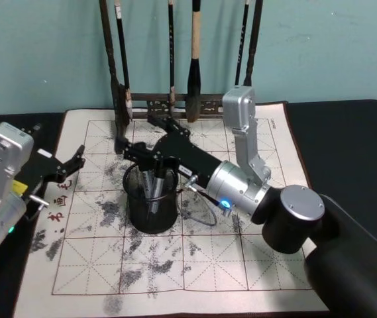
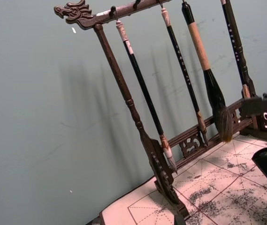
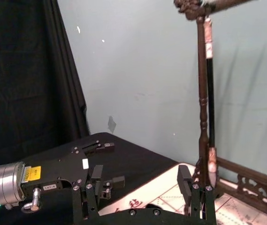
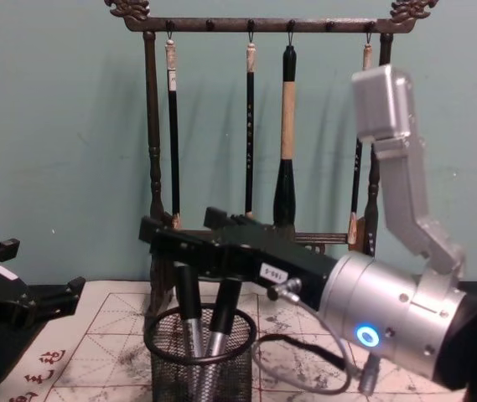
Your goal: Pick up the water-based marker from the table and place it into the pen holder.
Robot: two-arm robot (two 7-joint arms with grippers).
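While right tool (image 1: 150, 159) hovers above, black mesh pen holder (image 1: 151, 213) holds markers (image 4: 204, 339).

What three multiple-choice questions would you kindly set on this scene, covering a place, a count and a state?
1. Where does the round black wire-mesh pen holder stand? A) on the ink-stained gridded mat B) on bare black cloth C) on a shelf
2. How many brushes hang from the dark wooden rack? A) two B) four C) six
3. How is the right end effector? A) shut on a brush B) lying on the mat C) open above the pen holder
Answers: A, grid squares surround its base; B, four hang in the chest view; C, fingers apart over the rim.
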